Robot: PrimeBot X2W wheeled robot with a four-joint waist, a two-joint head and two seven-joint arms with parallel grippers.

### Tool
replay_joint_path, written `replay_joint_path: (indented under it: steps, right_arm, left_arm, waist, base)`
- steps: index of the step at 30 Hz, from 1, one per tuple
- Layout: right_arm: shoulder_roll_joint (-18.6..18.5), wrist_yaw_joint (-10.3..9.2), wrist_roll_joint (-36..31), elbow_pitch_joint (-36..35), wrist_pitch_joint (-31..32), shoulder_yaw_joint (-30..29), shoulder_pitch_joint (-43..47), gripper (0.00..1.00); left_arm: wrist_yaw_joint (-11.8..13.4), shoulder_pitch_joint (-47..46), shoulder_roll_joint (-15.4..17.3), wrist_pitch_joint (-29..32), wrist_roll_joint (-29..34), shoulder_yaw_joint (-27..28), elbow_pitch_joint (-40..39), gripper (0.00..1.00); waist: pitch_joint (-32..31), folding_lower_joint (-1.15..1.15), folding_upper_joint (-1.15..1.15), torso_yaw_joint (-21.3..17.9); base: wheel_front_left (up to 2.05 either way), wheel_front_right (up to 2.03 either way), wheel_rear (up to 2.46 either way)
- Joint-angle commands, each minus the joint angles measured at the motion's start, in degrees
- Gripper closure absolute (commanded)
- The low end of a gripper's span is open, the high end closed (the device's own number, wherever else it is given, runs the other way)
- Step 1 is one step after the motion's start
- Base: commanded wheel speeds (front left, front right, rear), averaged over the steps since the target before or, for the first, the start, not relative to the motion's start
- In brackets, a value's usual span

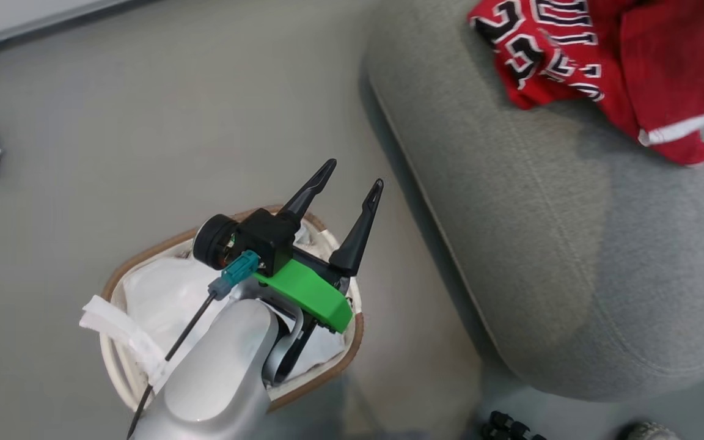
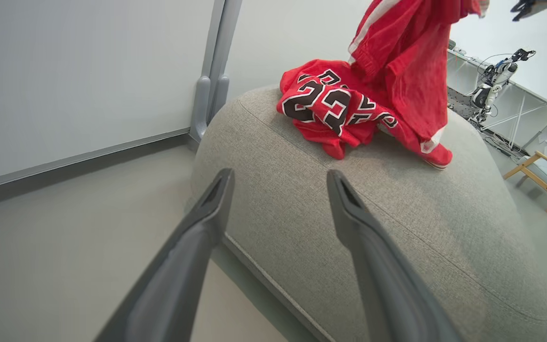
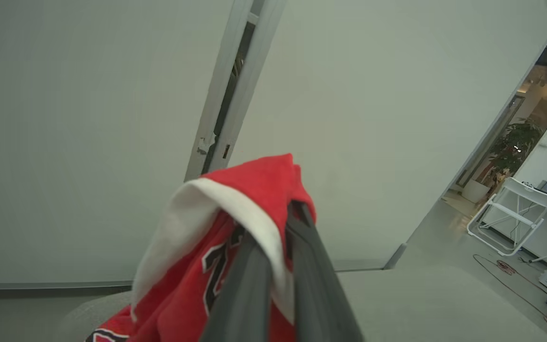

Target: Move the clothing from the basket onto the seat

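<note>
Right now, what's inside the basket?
White liner shows inside the basket, with no red in sight. The left arm and open left gripper hang over the middle and right part, hiding what lies beneath them.

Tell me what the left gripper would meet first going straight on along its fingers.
The left gripper would probably meet the seat at its rounded edge, short of the clothing; depth unclear.

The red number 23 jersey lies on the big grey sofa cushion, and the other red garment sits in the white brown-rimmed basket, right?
Not quite: the other red, white-trimmed garment is not in the white brown-rimmed basket; the right hand pinches it above the big grey fabric sofa cushion, as the right wrist view shows. The red number 23 jersey does lie there.
</note>
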Motion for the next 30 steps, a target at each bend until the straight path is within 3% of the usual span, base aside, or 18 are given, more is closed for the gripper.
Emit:
replay_joint_path:
  steps: [1, 11, 13, 14, 15, 16, 23, 30]
  right_arm:
    - [0.34, -0.08, -1.1, 2.06, -0.01, -1.82, 1.84, 1.0]
    - [4.04, -0.08, -5.01, 11.25, -0.01, -11.59, 14.03, 0.99]
    - [4.38, -0.08, -5.16, 11.41, 0.0, -12.48, 16.4, 0.81]
    - [4.56, -0.08, -4.93, 10.99, 0.0, -13.22, 17.57, 0.59]
    - [4.86, -0.08, -4.85, 10.55, 0.0, -13.53, 18.49, 0.22]
    - [5.2, -0.08, -4.72, 10.23, 0.0, -13.71, 19.55, 0.0]
    - [7.25, -0.08, -2.33, 5.71, -0.01, -14.4, 27.37, 0.0]
    - [8.93, -0.08, 0.72, -1.64, -0.01, -9.57, 32.7, 0.0]
  left_arm:
    - [-0.24, -1.28, 0.61, -0.03, -0.42, 0.0, 0.18, 0.0]
    - [-0.24, 1.19, 0.99, -0.03, -0.98, 0.52, 1.01, 0.0]
    - [-0.24, 1.44, 0.99, -0.03, -0.78, 0.69, 1.47, 0.0]
    - [-0.24, 1.77, 0.87, -0.03, -0.86, 0.75, 1.75, 0.0]
    - [-0.24, 1.98, 0.8, -0.03, -0.83, 0.77, 1.9, 0.0]
    - [-0.24, 2.22, 0.68, -0.03, -0.89, 0.81, 2.09, 0.0]
    - [-0.24, 4.97, -0.23, -0.03, -1.08, 1.65, 3.03, 0.0]
    - [-0.24, 8.84, -1.28, -0.03, -0.49, 5.52, 3.66, 0.0]
  waist:
    - [4.84, -0.01, 0.0, 5.08]
    - [3.26, -0.01, 0.0, 6.02]
    - [2.13, -0.01, 0.0, 5.53]
    - [1.49, -0.01, 0.0, 5.24]
    - [0.83, -0.01, 0.0, 4.99]
    - [0.25, -0.01, 0.0, 4.8]
    - [-5.52, -0.01, 0.0, 4.01]
    - [-10.36, -0.01, 0.0, 5.48]
  base:
    - [0.0, 0.0, 0.0]
    - [0.0, 0.0, 0.0]
    - [0.0, 0.0, 0.0]
    - [0.0, 0.0, 0.0]
    - [0.0, 0.0, 0.0]
    - [0.0, 0.0, 0.0]
    - [0.0, 0.0, 0.0]
    - [0.0, 0.0, 0.0]
